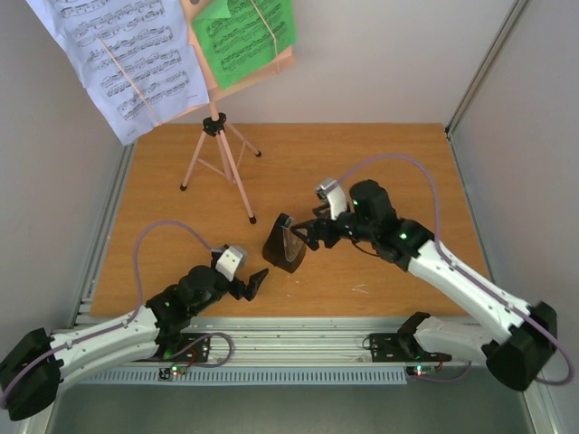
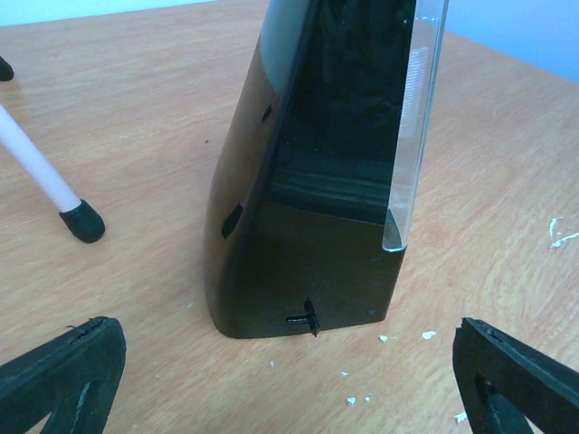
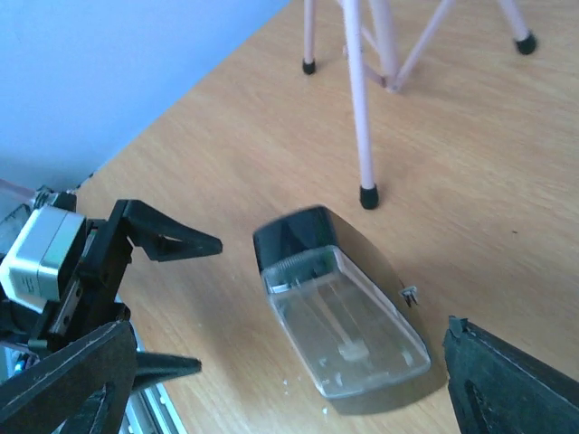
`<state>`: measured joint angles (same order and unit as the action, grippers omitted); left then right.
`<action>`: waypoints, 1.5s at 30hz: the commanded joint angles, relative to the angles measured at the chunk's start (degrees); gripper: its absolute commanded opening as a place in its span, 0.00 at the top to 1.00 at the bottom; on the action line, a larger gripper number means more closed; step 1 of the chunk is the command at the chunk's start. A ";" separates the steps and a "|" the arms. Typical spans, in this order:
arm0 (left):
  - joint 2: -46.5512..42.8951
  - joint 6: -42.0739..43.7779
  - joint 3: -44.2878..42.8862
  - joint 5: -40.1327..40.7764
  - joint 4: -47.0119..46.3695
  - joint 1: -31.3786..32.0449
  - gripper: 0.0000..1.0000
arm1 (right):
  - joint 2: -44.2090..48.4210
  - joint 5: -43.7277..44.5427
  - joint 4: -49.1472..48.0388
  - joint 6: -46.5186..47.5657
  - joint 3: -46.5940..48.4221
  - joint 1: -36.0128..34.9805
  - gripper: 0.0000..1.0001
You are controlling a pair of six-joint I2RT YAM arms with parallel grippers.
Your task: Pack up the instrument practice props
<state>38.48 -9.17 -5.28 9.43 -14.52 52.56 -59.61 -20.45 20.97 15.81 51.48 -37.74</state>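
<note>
Left gripper [image 1: 256, 282] is wide open and empty, right gripper [image 1: 306, 235] too; the metronome [image 1: 285, 249] stands between them at the frame centre. Its glossy black body seems stiff but slippery, the clear cover [image 3: 348, 330] perhaps loose, so better hold low on the black sides.
</note>
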 commanded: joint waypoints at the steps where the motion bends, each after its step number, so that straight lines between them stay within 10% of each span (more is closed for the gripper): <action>1: 3.58 2.77 -0.34 1.06 -7.25 -0.27 0.01 | -8.95 -0.98 2.73 7.61 6.30 -3.24 0.07; 22: 35.14 8.52 -2.44 -3.82 -33.21 -0.17 0.01 | -23.21 3.78 8.69 20.21 15.37 -5.58 0.51; 45: 42.83 12.44 -4.66 -7.33 -36.42 -0.17 0.00 | -15.67 2.14 10.65 19.04 10.47 -5.59 0.52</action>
<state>79.02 2.20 -9.56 -1.54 -44.40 52.42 -76.86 -16.12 34.02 35.24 62.30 -43.09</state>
